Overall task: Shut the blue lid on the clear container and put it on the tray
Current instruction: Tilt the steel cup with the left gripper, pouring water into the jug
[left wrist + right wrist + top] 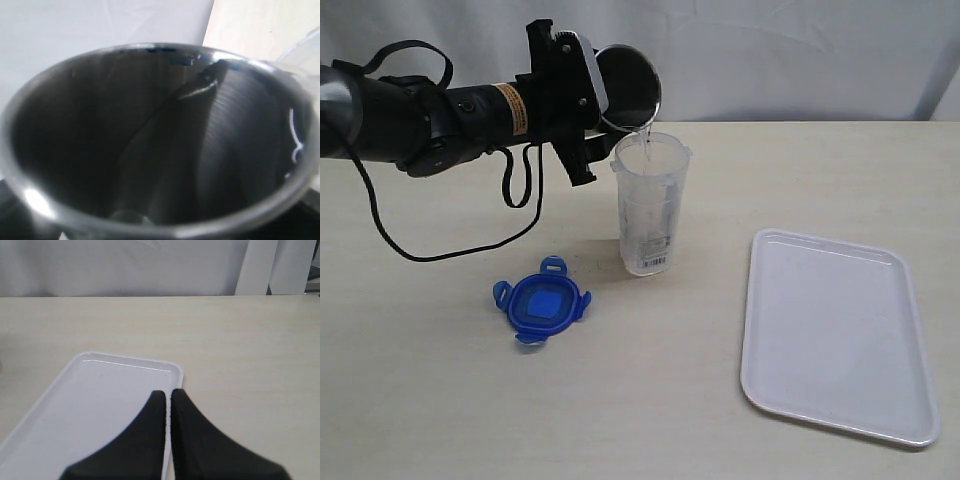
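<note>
— Which way is the tall, narrow clear plastic container (648, 205) standing?

— Upright on the pale wood-grain bench (420, 400), long axis vertical, open mouth up. Its walls are see-through and slightly frosted, and a printed label with a barcode sits near the base.

— And what is above it?

— A round grey steel cup (630, 85), tipped so its lip hangs just over the container's mouth. A thin clear stream runs from the lip into the container. The left jaws are clamped on the cup's sides, at the end of the black left arm (420, 120), which reaches in level from the side. In the left wrist view the cup's dark, polished inside (160, 140) fills nearly everything.

— Where is the lid?

— The small roundish bright-blue plastic lid (542, 300) lies flat on the bench, near the container on the left arm's side and closer to the camera, not touching it. Its four flaps stick outward and its middle panel is a lighter blue. I cannot tell which face is up.

— The tray?

— The large flat white plastic tray (840, 340), with rounded corners and a low rim, lies well apart on the right, its long axis running near to far. It is smooth and glossy.

— The right jaws?

— Black, tapered, pressed together with nothing between them, held up clear of the tray.
</note>
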{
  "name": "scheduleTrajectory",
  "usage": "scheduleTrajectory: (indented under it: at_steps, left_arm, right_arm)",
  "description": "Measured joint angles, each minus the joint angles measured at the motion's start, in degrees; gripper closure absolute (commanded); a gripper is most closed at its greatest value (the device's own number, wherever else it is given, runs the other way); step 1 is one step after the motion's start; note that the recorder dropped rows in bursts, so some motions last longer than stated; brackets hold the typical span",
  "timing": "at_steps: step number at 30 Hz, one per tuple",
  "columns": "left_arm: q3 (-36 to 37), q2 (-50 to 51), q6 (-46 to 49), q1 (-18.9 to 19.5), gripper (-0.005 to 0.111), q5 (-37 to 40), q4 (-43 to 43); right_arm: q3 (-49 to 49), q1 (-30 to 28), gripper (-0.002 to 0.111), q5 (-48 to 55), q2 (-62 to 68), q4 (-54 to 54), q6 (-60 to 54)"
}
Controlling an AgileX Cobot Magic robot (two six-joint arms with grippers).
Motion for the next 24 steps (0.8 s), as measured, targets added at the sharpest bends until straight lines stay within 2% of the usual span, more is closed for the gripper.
scheduleTrajectory:
  at_steps: [24]
  left_arm:
    - [0.0,0.0,3.69,0.0,0.107,0.0,0.0]
  right_arm:
    - [0.0,0.0,0.104,0.0,0.0,0.0,0.0]
